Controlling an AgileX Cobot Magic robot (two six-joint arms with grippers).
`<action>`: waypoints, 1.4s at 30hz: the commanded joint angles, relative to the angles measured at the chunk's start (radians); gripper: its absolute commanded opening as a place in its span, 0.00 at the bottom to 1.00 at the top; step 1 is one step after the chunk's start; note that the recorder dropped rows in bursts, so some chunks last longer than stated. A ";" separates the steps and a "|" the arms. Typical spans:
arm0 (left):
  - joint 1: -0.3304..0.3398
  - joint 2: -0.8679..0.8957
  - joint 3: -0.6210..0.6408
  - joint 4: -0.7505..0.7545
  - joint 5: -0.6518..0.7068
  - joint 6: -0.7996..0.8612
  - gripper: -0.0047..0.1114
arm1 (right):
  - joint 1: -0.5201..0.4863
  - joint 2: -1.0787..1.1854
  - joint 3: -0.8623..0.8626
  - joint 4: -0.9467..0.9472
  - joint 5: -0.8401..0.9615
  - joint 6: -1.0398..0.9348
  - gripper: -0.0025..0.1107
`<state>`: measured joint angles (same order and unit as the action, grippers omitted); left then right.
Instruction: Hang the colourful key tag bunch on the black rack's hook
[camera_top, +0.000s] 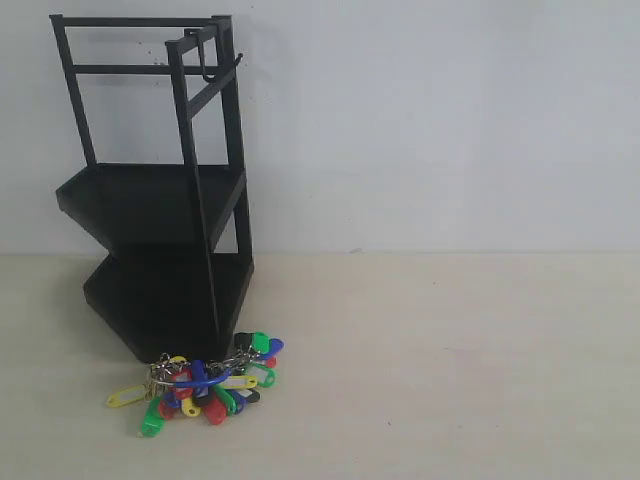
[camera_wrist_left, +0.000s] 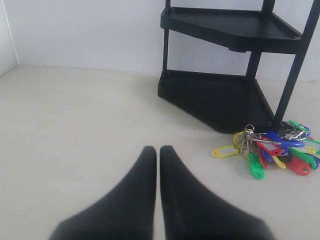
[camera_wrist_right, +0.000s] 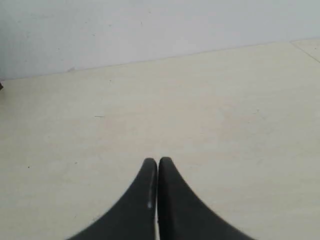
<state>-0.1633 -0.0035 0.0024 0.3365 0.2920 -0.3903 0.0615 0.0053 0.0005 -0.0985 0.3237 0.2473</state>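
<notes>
With the left gripper (camera_wrist_left: 158, 150) and right gripper (camera_wrist_right: 158, 161) both pinched shut on nothing, the key tags (camera_top: 205, 385) lie heaped near the table's (camera_top: 450, 350) front edge against the rack's (camera_top: 160, 250) base, where a grab may catch one loose tag and miss the thin hook (camera_top: 204, 62).

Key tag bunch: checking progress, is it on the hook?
No, the key tag bunch lies on the table by the black rack; the hook is bare.

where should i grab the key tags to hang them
Probably the blue loop on top of the bunch, from straight above: it lies flat on the table against the rack foot, so sideways access looks poor. The shut left gripper faces it.
</notes>
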 joint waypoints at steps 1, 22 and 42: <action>-0.008 0.004 -0.002 -0.001 -0.003 -0.006 0.08 | -0.002 -0.005 -0.001 -0.003 -0.013 0.000 0.02; -0.008 0.004 -0.002 -0.001 -0.003 -0.006 0.08 | -0.002 -0.005 -0.001 0.024 -0.857 0.143 0.02; -0.008 0.004 -0.002 -0.001 -0.003 -0.006 0.08 | 0.079 0.635 -0.849 0.022 0.606 0.103 0.02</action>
<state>-0.1633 -0.0035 0.0024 0.3365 0.2920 -0.3903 0.1165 0.5585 -0.8372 -0.1412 0.7695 0.4404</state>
